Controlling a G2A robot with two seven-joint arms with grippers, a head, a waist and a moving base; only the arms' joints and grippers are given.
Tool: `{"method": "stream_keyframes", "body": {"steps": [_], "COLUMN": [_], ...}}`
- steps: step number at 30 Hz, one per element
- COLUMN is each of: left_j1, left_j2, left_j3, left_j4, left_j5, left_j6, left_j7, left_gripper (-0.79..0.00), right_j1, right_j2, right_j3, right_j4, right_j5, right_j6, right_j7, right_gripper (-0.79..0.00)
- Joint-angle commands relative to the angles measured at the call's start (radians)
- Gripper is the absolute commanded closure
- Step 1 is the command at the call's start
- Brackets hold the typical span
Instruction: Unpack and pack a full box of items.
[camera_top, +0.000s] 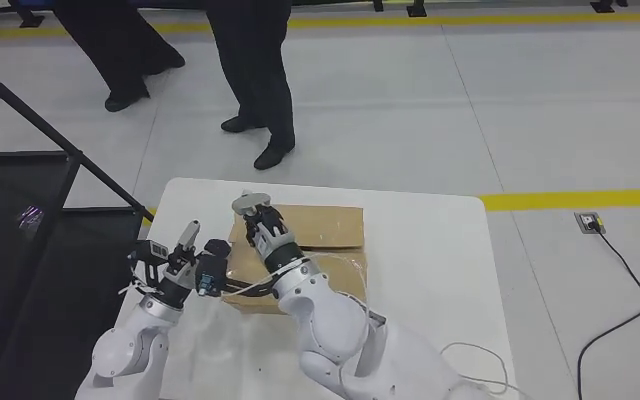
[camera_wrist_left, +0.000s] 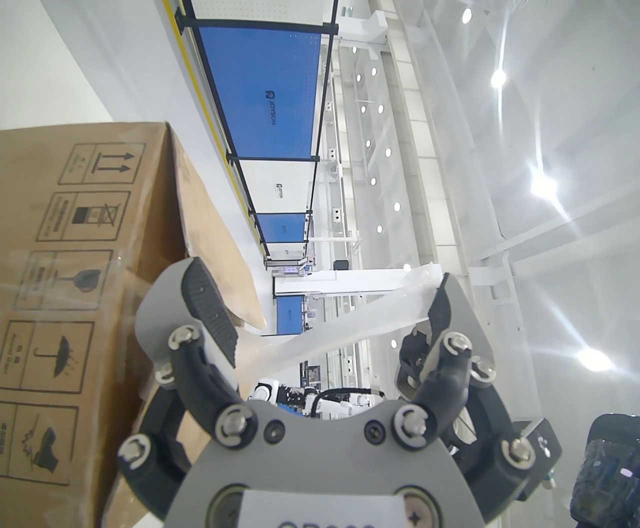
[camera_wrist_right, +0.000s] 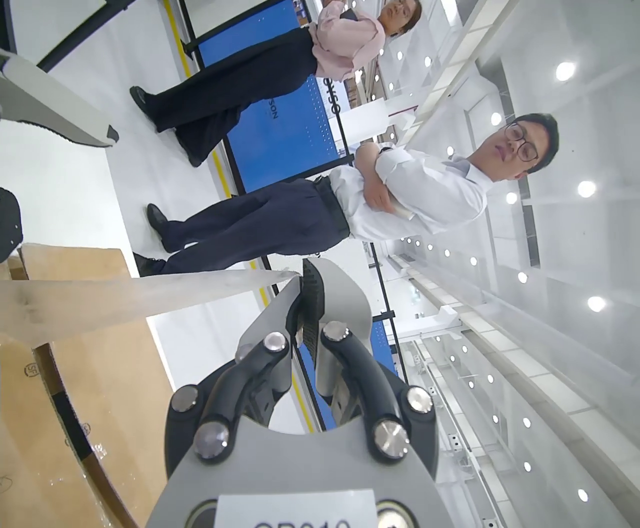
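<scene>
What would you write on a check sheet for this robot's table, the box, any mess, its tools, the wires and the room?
surface: white table, holding one box.
job's things: cardboard box on the table; clear tape strip stretched from it.
clutter: nothing seen.
grippers: right tool shut on the strip's end; left tool open beside the box, the strip crossing between its fingers.
cables: black cable on the floor, by a socket.
surroundings: yellow floor line; black stand.
</scene>
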Motion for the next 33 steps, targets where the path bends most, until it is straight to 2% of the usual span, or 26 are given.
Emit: {"method": "stream_keyframes", "body": {"steps": [1,10,21,33], "left_j1": [-0.003,-0.002,0.004,0.017], "left_j2": [0.0,0.003,0.007,0.01], "left_j3": [-0.004,-0.03,-0.028,-0.052], "left_j4": [0.006,0.031,0.036,0.043], "left_j5": [-0.009,-0.072,-0.063,-0.076], "left_j6": [0.0,0.016,0.024,0.02], "left_j7": [0.007,0.004,-0.018,0.001], "left_gripper": [-0.785,-0.785,-0.785,-0.785], "right_j1": [-0.008,-0.042,-0.059,-0.112], "right_j2": [-0.006,-0.033,-0.071,-0.099], "right_j3": [0.001,0.003,0.018,0.05], "right_j4": [-0.006,-0.048,-0.043,-0.076], "right_j5": [-0.019,-0.096,-0.138,-0.224], "right_j6": [0.011,0.029,0.008,0.032], "right_j7": [-0.008,-0.033,-0.049,-0.029], "right_gripper": [0.0,0.0,0.0,0.0]}}
